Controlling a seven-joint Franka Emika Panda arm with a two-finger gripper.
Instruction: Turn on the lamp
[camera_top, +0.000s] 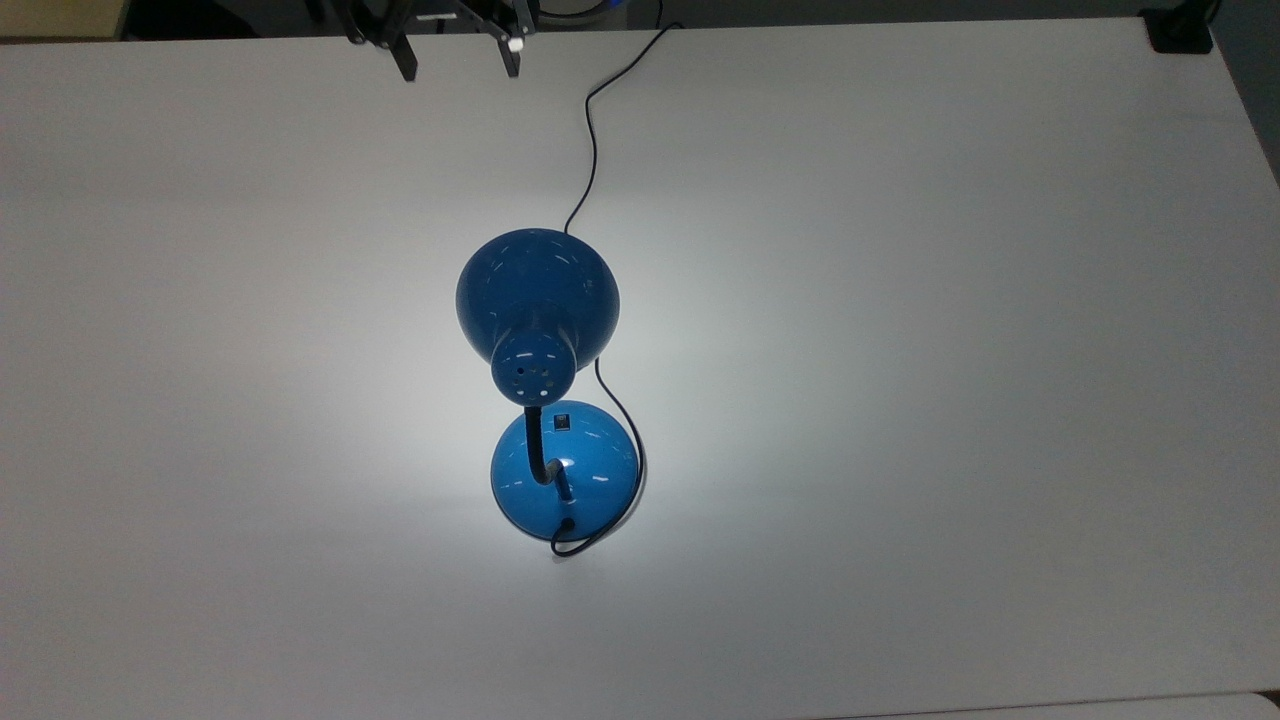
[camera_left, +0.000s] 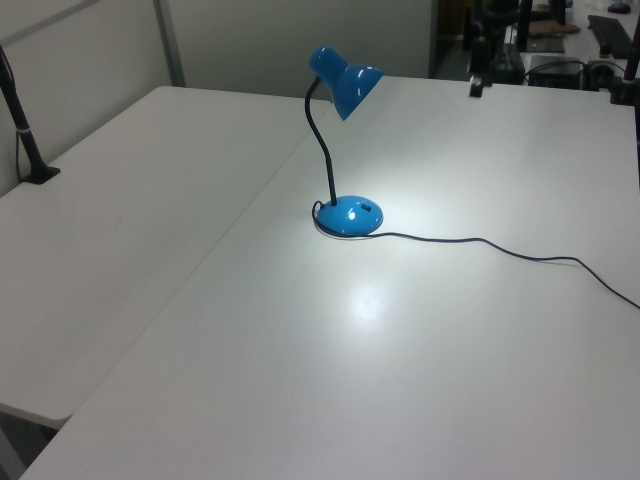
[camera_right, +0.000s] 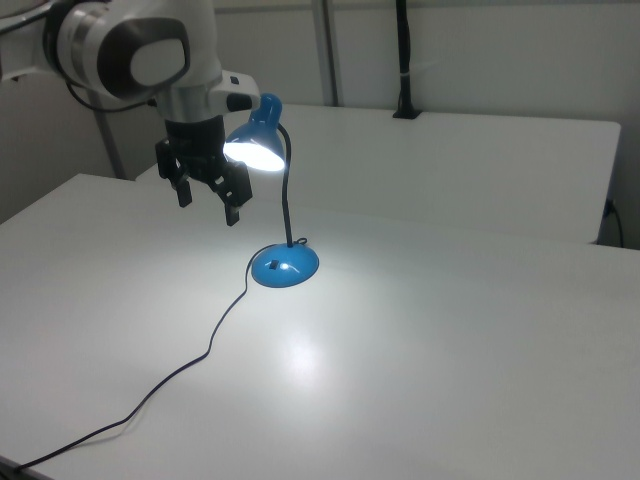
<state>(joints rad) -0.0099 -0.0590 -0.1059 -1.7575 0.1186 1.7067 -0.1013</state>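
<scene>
- The lamp (camera_top: 545, 390) stands near the middle of the white table (camera_top: 950, 350) in the top view, its shade (camera_top: 537, 295) above its round base (camera_top: 565, 470) in that frame; in the right view it sits left of centre, in the left view just above centre.
- The task looks done: a bright pool of light lies on the table around and below the lamp, and the right view shows the inside of the shade (camera_right: 252, 150) glowing white. Judging by this, nothing is left but for the arm to clear off.
- The arm (camera_right: 130, 50) fills the upper left corner of the right view, well apart from the lamp's base (camera_right: 284, 267).
- The gripper (camera_right: 208, 208) hangs in the air at the upper left of the right view, just beside the lit shade in the picture, with its two fingers spread apart and nothing between them. In the top view it sits at the top edge, left of centre (camera_top: 458, 50), spread there too.
- The cord (camera_top: 590, 130) runs from the base up to the top edge of the top view; the left view shows it trailing off to the right edge (camera_left: 500, 248), the right view to the lower left (camera_right: 180, 370).
- The switch (camera_top: 561, 422), a small black square on the base, is plain from above; in the left view it is a dark speck (camera_left: 365, 209).
- Only the right view shows the glowing mouth of the shade; from above, the shade's vent holes (camera_top: 532, 372) show instead.
</scene>
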